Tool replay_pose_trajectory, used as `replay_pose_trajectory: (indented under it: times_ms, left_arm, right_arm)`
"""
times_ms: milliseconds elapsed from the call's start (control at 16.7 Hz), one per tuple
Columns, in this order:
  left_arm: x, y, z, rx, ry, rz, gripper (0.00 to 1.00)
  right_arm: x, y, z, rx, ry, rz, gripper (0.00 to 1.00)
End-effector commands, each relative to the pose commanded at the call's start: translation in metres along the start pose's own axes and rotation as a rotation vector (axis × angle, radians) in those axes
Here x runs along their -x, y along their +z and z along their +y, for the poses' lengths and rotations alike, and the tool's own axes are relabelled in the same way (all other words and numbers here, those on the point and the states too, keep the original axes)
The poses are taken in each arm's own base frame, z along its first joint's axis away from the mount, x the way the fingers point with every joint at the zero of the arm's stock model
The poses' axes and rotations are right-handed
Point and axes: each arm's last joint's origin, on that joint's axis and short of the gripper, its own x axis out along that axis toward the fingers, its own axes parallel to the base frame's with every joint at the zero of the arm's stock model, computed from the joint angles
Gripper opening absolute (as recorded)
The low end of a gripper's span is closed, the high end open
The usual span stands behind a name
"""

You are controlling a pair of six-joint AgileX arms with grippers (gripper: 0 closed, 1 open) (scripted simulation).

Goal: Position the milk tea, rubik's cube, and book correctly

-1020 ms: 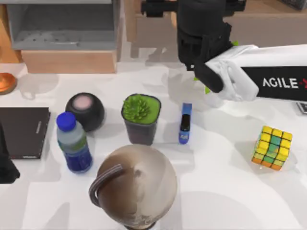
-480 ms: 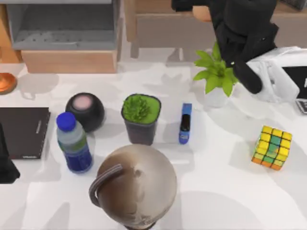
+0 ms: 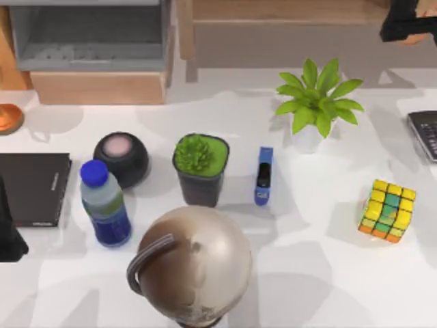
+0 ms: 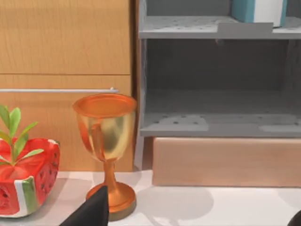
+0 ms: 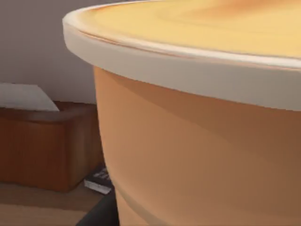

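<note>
White tabletop [image 3: 321, 273] is seen from above, with the rubik's cube [image 3: 388, 210] resting at the right of the frame, well apart from everything else. A leafy plant [image 3: 317, 102] in a white pot is placed above and left of it. Across the middle, a blue stapler [image 3: 263, 175], a dark pot [image 3: 200, 171] of green succulent and a black round speaker [image 3: 121, 158] are lined up, and a bottle [image 3: 106, 203] with a blue cap is stood just below the speaker. A globe [image 3: 191, 263] is set at the lower centre, a black book [image 3: 33, 188] is laid at the left edge, and the left arm [image 3: 8, 232] is parked below it. The right gripper [image 3: 410, 20] is held at the upper right corner of the frame, over the wooden cabinet [image 3: 287, 27]. In the left wrist view, a copper goblet [image 4: 107, 141] is stood beside a watermelon planter [image 4: 26, 174], to the left of a grey shelf [image 4: 216, 125]; the book [image 4: 256, 10] is found at the upper right of the frame, upright on the upper shelf board. A dark part of the left gripper [image 4: 91, 214] is caught at the bottom edge; whether it is open or closed cannot be told. In the right wrist view, the milk tea [image 5: 202, 141] is gripped close before the camera, its cream lid rim running across the top, and a brown tissue box [image 5: 42, 141] is seen at the left behind it.
</note>
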Motion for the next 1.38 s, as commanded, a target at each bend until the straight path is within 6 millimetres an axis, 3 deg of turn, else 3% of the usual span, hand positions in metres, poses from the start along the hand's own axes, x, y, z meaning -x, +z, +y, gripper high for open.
replay_pose_trajectory:
  times_ms: [360, 660, 840, 1140, 1380]
  left_arm:
    - [0.000, 0.000, 0.000, 0.000, 0.000, 0.000, 1.00]
    - [0.000, 0.000, 0.000, 0.000, 0.000, 0.000, 1.00]
    - [0.000, 0.000, 0.000, 0.000, 0.000, 0.000, 1.00]
    - [0.000, 0.000, 0.000, 0.000, 0.000, 0.000, 1.00]
    - [0.000, 0.000, 0.000, 0.000, 0.000, 0.000, 1.00]
  right_arm:
    - [0.061, -0.042, -0.125, 0.031, -0.059, 0.063, 0.00]
    - [0.112, -0.074, -0.193, 0.017, -0.139, 0.127, 0.00]
    - [0.124, -0.081, -0.207, 0.011, -0.160, 0.140, 0.00]
    - [0.123, -0.080, -0.206, 0.011, -0.159, 0.138, 0.00]
    - [0.125, -0.093, -0.207, 0.011, -0.160, 0.139, 0.00]
